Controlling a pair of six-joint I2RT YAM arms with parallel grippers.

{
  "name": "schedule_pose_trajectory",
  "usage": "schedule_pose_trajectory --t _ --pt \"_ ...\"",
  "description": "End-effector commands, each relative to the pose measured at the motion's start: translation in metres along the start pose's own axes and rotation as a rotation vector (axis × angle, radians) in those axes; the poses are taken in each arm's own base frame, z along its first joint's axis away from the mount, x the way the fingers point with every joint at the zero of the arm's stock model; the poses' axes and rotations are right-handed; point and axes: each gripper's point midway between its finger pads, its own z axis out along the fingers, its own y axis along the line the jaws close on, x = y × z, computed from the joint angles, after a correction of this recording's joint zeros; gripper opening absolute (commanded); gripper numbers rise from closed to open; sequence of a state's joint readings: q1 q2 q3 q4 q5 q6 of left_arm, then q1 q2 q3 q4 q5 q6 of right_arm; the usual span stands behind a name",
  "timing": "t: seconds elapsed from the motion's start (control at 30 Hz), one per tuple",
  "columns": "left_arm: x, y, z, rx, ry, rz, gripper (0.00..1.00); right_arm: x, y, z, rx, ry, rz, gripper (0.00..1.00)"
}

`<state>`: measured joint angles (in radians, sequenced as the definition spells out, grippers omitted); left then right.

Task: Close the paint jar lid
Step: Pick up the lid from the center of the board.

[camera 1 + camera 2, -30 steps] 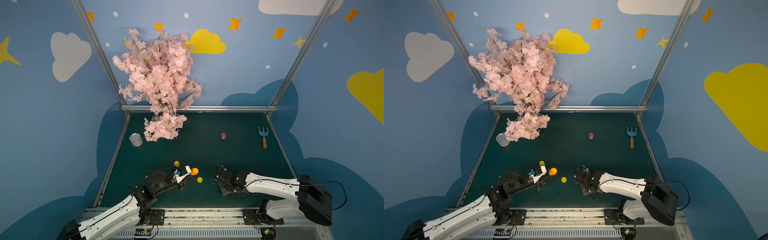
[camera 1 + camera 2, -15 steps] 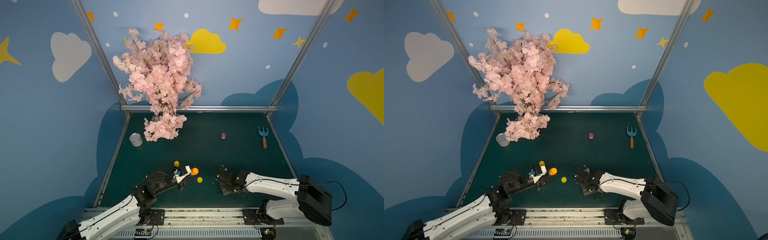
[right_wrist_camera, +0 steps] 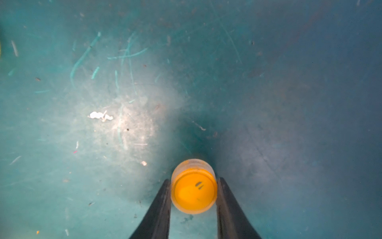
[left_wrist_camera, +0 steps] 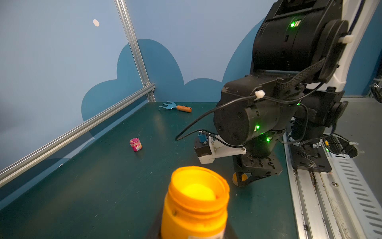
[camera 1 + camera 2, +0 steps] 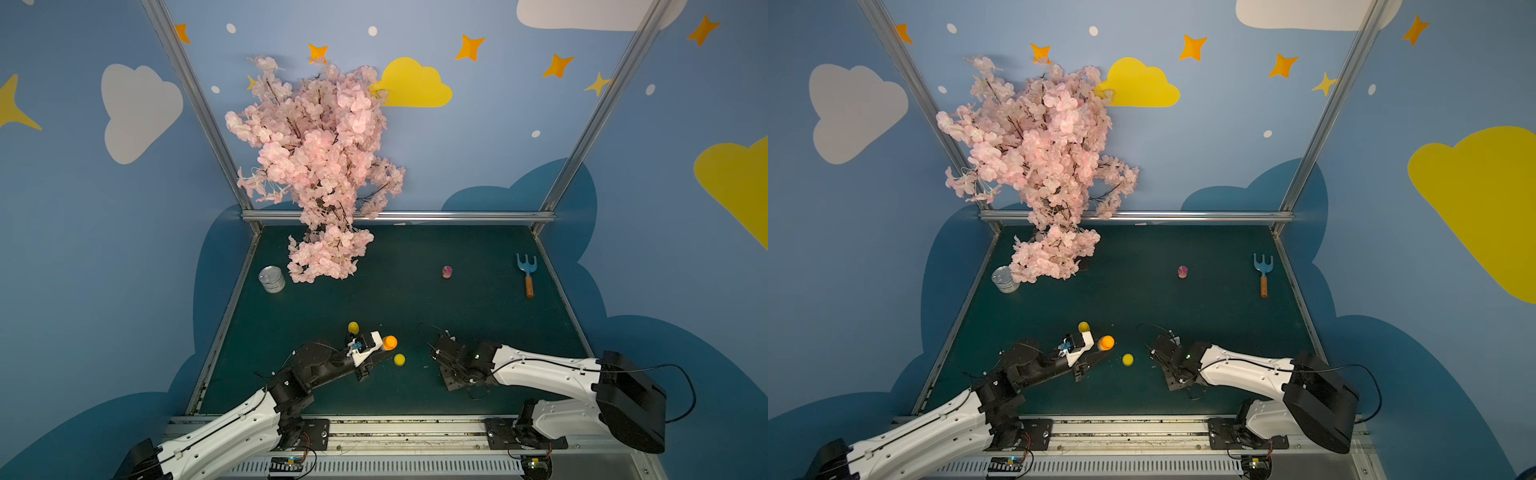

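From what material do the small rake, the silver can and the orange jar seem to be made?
Rake: blue head, probably painted metal or plastic, smooth; handle brown, wood-like. Can: metal, its shiny silver surface reflects light. Jar: likely translucent plastic, glowing orange, with moulded ridges at the neck.

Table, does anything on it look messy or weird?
Yes. The green table is scratched and littered with white scraps. The orange jar is open, its rim smeared with paint, and an orange lid lies apart from it on the table.
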<state>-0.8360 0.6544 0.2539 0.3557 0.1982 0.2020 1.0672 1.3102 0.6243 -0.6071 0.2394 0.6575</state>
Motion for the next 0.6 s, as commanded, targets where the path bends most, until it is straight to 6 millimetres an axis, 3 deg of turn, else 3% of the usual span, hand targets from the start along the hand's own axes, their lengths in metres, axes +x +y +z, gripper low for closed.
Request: schedule_pose_trajectory --t 0.0,0.33,0.57 --pt "-0.006 0.001 0.000 -0.002 -0.018 0.001 0.28 -0.003 0.001 -0.009 -0.030 -0.025 -0.002 0.29" --pt "0.009 -0.013 0.021 0.117 0.052 -0.054 0.28 -0.029 0.009 -0.070 -0.201 -0.219 -0.043 0.28" --pt "0.014 -0.035 0.044 0.317 0.044 -0.141 0.27 -0.045 0.018 -0.123 -0.358 -0.420 -0.142 0.29"
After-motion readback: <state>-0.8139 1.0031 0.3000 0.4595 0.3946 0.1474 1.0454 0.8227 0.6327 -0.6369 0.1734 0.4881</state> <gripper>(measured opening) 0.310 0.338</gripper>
